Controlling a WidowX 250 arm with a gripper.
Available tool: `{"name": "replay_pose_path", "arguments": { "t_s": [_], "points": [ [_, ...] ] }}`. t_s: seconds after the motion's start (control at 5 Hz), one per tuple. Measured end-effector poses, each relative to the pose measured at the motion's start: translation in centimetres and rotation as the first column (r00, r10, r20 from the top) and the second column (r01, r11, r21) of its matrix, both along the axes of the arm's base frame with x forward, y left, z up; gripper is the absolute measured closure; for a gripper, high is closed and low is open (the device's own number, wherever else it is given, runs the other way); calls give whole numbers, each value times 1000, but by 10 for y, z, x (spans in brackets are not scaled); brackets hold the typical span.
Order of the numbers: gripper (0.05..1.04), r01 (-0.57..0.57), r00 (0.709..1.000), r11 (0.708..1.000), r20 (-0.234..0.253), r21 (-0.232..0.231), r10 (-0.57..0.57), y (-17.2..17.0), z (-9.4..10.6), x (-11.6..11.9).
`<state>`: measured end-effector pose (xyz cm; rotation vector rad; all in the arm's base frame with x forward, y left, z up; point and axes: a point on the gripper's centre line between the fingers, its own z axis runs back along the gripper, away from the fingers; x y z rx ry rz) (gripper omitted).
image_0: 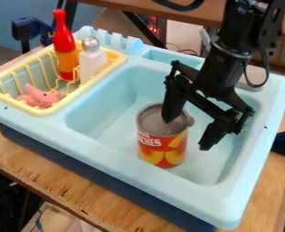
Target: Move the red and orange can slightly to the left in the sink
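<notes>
**Wide Pincer Over a Peach Can**

The black pincer (187,133) was wide open and held nothing. Its two fingers pointed down, one over the can's gray top and the other out past the can's right side. I could not tell if the first finger touched the can. The black arm (228,61) came down from the top right, leaning a little to the left on its way down.

The red and yellow can (163,147) stood upright in the light blue sink (102,115). To the left was a yellow rack (69,100). In it were a red bottle (64,43), a white shaker (92,63) and a pink toy (40,96). The sink sat on a wooden table (54,179).
</notes>
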<state>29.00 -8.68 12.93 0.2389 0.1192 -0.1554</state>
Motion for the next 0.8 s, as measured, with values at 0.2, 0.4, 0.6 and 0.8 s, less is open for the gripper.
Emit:
{"name": "replay_pose_path", "arguments": {
  "t_s": [0.2, 0.4, 0.6, 0.8],
  "points": [
    [83, -11, 1000, 999, 25, 53, 10, 8, 2, 3],
    [83, -17, 1000, 995, 17, 101, 15, 17, -6, -1],
    [83, -41, 999, 993, 1, 110, 41, 29, -11, -3],
    [83, -79, 997, 990, -2, 118, 80, 46, -11, -4]
  ]
}}
